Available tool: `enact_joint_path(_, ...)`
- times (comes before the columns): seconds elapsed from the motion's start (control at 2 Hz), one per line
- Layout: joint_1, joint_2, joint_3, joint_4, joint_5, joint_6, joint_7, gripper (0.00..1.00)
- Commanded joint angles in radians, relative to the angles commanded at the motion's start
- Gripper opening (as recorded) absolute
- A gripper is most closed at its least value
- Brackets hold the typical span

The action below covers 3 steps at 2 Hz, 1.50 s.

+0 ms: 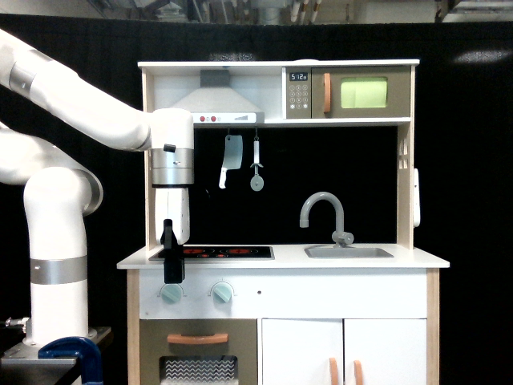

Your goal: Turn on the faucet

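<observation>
The grey matte toy faucet with the tall arched spout point(324, 213) stands at the back of the small grey sink basin point(349, 252), on the part of the white worktop point(417, 260) that lies toward the exterior view's right. The spout curves over toward the exterior view's left, and the small knobbed lever point(344, 237) sits at its base, just beside the upright stem. Nothing touches the faucet.

The white robot arm point(80, 104) comes in from the exterior view's left and bends down in front of the toy kitchen. Its dark tool point(171, 269) hangs at the left edge of the worktop, in front of the black hob with red rings point(220, 252) and just above the left one of the two mint-green round knobs point(171, 293). The tool is well apart from the faucet. I cannot tell if its jaws are apart or together, because they look only like one dark block from this side.

Above the hob, a grey toy cleaver point(231, 159) and a small round utensil point(256, 170) hang under the shelf, and a toy microwave with a green window point(349, 93) stands at the top right.
</observation>
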Motion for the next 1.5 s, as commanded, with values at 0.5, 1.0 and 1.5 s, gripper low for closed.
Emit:
enact_joint_path(0.5, 0.026, -0.016, -0.023, 0.017, -0.018, 0.017, -0.083, 1.00)
enact_joint_path(1.0, 0.129, -0.105, -0.180, 0.053, -0.067, -0.029, -0.445, 1.00)
enact_joint_path(1.5, 0.518, -0.009, -0.552, 0.195, 0.096, -0.144, -1.017, 1.00)
